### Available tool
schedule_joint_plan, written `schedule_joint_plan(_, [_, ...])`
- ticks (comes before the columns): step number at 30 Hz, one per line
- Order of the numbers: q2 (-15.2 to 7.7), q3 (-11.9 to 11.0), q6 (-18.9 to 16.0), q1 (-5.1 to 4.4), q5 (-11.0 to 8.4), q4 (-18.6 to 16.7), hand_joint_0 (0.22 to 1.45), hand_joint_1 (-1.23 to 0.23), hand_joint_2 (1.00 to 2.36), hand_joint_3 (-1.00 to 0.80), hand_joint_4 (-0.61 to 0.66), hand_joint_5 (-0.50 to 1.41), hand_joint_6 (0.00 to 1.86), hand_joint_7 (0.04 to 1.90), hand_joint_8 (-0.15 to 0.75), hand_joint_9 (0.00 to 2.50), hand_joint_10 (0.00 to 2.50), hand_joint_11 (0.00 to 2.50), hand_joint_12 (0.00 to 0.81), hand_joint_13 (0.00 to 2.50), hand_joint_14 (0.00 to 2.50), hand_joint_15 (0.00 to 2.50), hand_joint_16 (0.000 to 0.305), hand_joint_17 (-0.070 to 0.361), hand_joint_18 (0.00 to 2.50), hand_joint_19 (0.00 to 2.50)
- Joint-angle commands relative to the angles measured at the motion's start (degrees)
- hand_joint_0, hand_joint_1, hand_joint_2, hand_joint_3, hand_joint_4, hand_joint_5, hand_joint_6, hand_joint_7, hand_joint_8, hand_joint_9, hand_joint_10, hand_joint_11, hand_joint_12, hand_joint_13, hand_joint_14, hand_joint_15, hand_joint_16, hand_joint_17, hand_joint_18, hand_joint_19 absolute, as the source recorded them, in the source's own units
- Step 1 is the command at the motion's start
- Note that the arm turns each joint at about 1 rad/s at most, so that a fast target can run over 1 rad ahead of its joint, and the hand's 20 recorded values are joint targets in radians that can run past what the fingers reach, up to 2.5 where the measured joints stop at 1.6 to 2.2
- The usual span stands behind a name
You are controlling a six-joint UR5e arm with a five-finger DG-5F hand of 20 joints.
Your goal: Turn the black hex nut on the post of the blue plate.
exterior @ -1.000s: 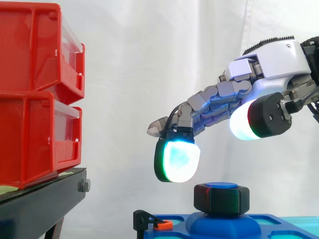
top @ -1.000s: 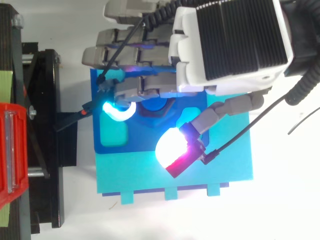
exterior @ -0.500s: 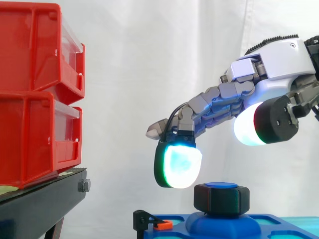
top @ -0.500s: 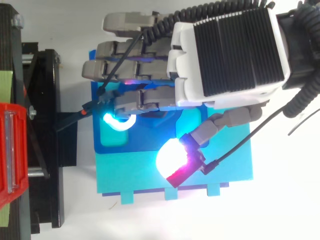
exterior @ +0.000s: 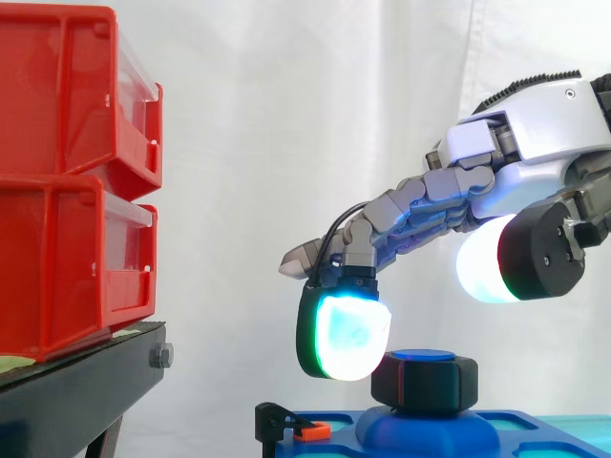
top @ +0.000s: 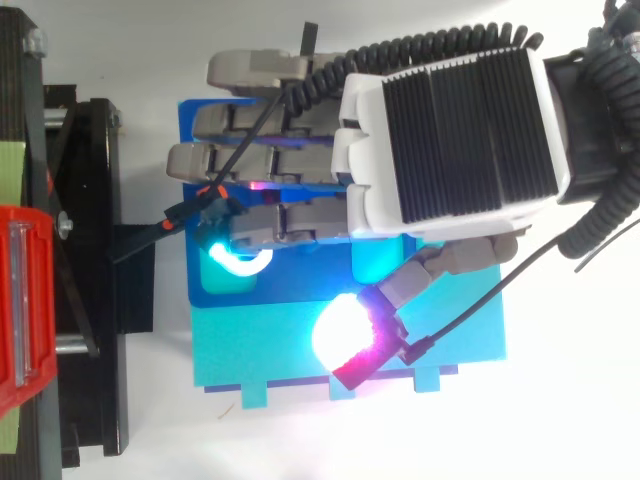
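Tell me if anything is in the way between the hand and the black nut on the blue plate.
Nothing visible does. In the side view the open hand hangs just above the nut, one fingertip close beside its left edge. The orange clip on the plate sits lower and further left, out of the path.

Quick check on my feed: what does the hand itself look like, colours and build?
The hand has a white to pale lilac shell, with a black ribbed panel on its back. Its fingers are grey, linked segments. The fingertips are thick rounded pads in black housings; one glows white-cyan with a green rim, the thumb's white with a red edge.
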State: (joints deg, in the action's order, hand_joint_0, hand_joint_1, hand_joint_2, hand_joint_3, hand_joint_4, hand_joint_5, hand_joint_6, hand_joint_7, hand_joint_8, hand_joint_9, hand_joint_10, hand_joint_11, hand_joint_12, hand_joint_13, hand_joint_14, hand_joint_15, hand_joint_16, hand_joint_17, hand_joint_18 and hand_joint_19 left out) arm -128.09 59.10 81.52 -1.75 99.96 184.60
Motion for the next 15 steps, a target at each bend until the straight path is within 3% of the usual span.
schedule_joint_plan(1, [0.0, 0.1, 0.8, -0.19, 0.06, 0.1, 0.46, -0.33, 1.00, -0.50, 0.14, -0.22, 0.50, 0.88, 0.217, 0.12, 0.00, 0.00, 0.357, 0.05, 0.00, 0.01, 0.059, 0.134, 0.00, 0.08])
schedule_joint_plan(15, [0.0, 0.4, 1.4, -0.45, 0.15, 1.1, 0.46, -0.34, 1.00, -0.50, 0.14, -0.22, 0.50, 0.88, 0.218, 0.12, 0.00, 0.00, 0.357, 0.05, 0.00, 0.01, 0.059, 0.133, 0.00, 0.08])
